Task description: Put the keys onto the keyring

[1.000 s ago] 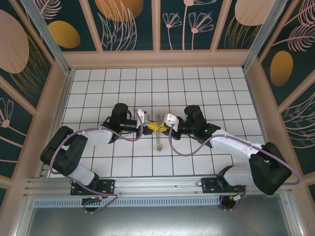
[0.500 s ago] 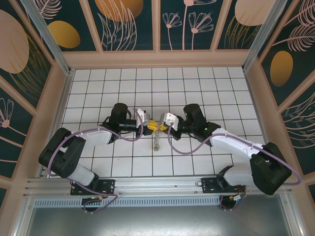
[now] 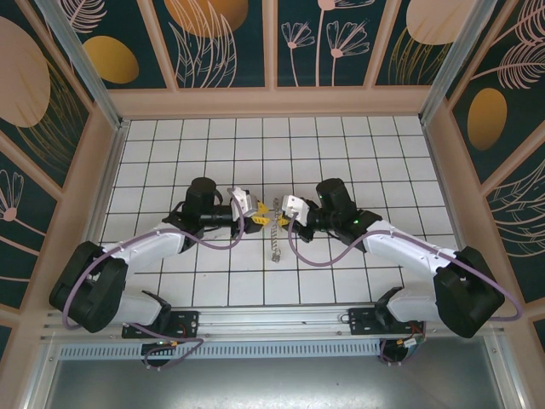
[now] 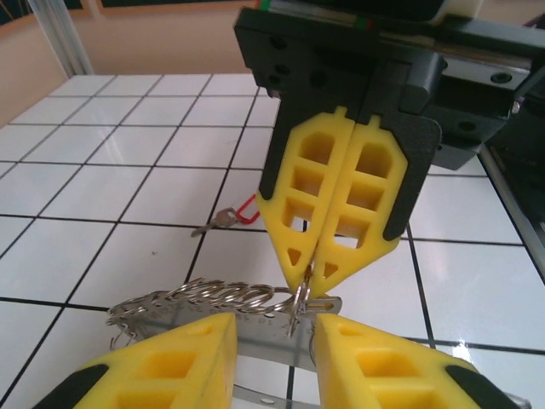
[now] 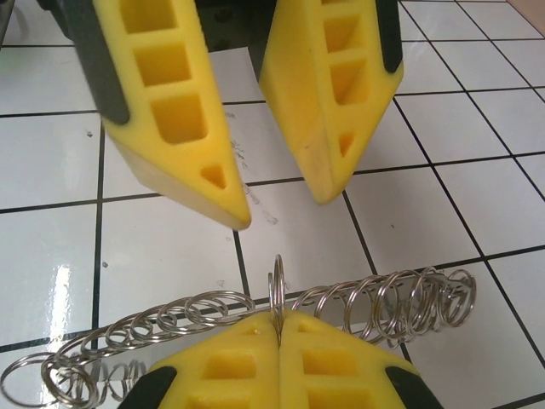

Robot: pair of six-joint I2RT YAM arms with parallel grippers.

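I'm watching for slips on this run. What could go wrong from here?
1. The right hand pinches just one thin loop of the keyring at its very tips, so the loop may slip free.
2. The open left hand sits close opposite; advancing could knock the tips together.
3. The red-tagged key lies unheld on the table, so threading may stall.

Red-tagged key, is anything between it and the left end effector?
Yes. The keyring sits between the open left end effector and the red-tagged key, with the right end effector, shut on one ring, beside that path.
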